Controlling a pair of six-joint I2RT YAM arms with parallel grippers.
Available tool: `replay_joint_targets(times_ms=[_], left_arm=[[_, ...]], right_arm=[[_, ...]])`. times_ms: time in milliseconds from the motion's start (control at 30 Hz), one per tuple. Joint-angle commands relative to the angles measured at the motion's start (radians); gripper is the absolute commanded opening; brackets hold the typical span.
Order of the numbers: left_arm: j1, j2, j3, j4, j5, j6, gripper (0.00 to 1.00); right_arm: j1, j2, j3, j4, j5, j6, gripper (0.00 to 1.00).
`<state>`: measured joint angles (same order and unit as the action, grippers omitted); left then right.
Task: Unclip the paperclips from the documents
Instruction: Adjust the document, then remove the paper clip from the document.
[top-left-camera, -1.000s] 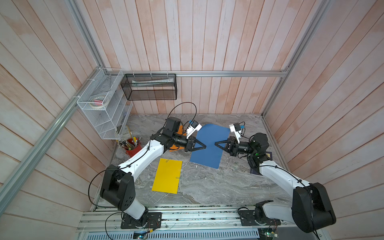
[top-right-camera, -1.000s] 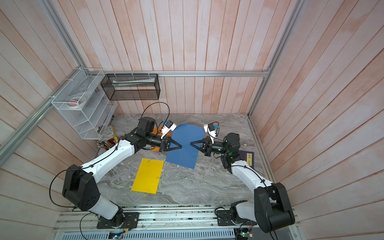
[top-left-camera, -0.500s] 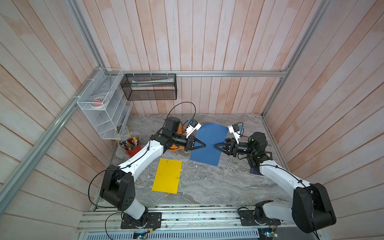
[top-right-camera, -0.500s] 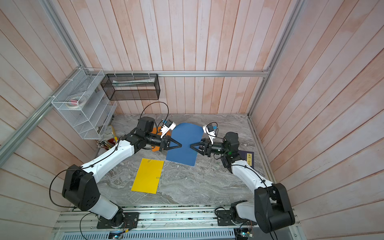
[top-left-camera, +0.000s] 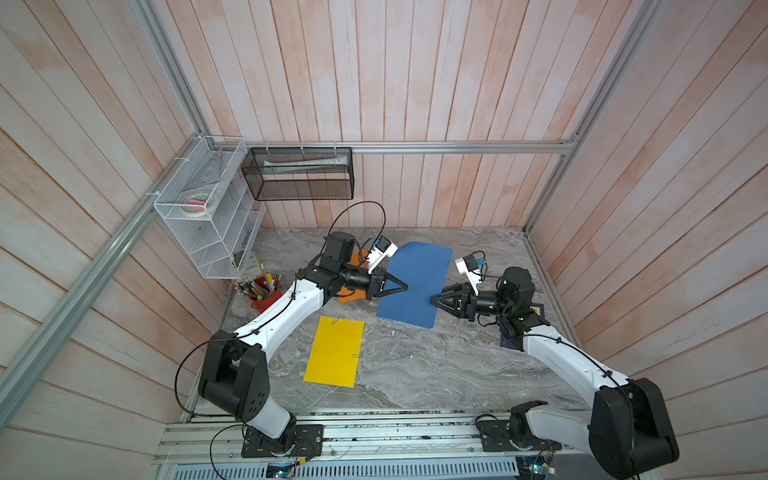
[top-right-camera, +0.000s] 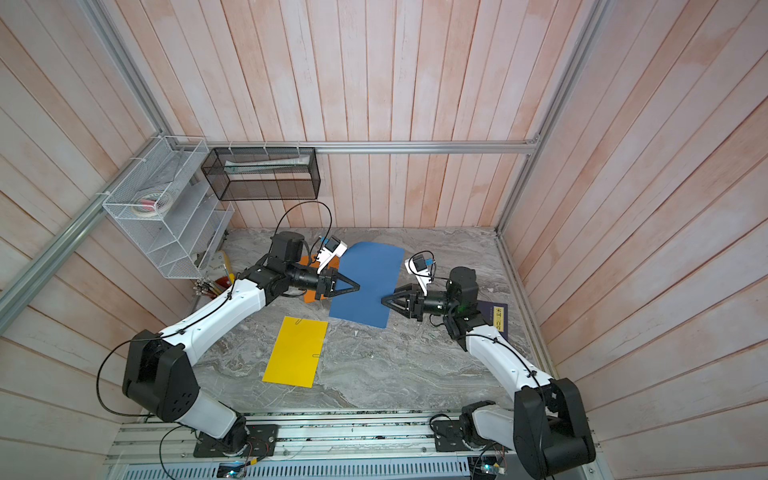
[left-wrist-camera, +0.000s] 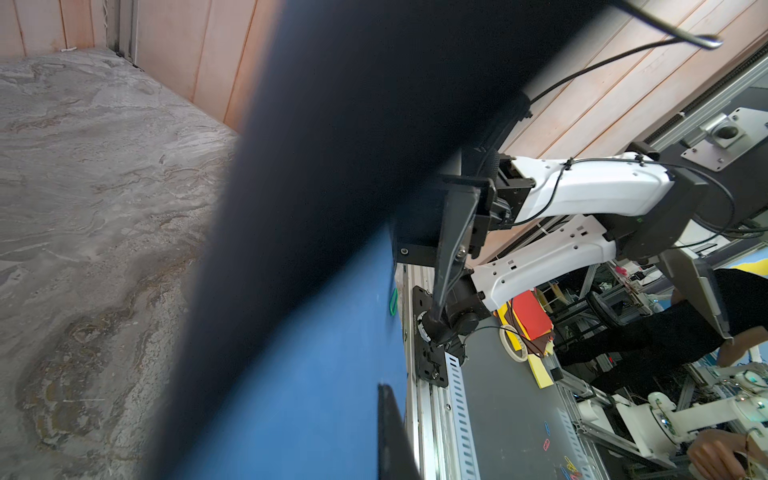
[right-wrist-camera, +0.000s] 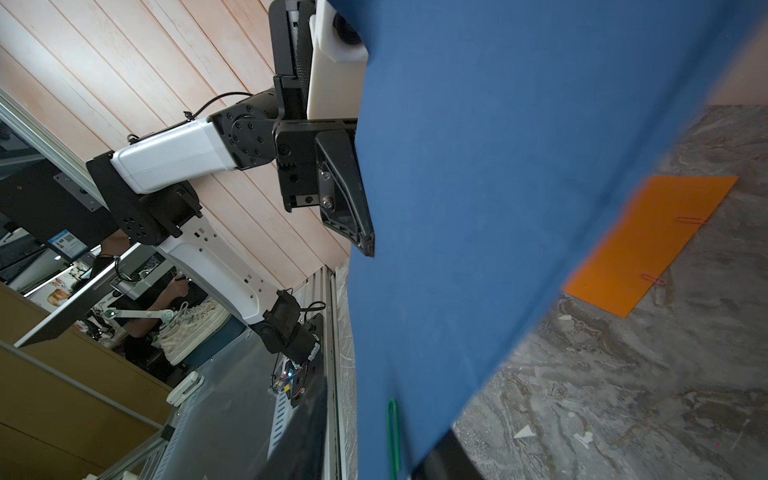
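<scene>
The left end effector is clenched on one long edge of the dark blue sheet, holding it up off the desk. The right end effector is at the opposite edge, fingers either side of the green paperclip. They do not pinch it yet. The yellow sheet lies flat on the desk, as does the orange sheet with its pink paperclips.
</scene>
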<state>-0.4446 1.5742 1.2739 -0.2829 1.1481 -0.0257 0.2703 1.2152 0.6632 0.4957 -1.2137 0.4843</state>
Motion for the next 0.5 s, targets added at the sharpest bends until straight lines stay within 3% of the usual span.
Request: replay_joint_targets(times_ms=[0,267,467], left_arm=[[0.008,-0.029,-0.004,-0.018,0.015,0.029,0.0],[0.013,-0.041,-0.021,-0.017,0.013,0.036,0.0],[0.014,-0.051,-0.029,-0.019,0.011,0.04,0.0]], right_arm=[[-0.003,-0.015,-0.016,-0.023,-0.007,-0.018,0.26],[-0.008,-0.016,-0.024,-0.011,0.005,-0.008,0.12],[-0.02,-0.014,-0.036,0.015,0.002,0.013,0.08]])
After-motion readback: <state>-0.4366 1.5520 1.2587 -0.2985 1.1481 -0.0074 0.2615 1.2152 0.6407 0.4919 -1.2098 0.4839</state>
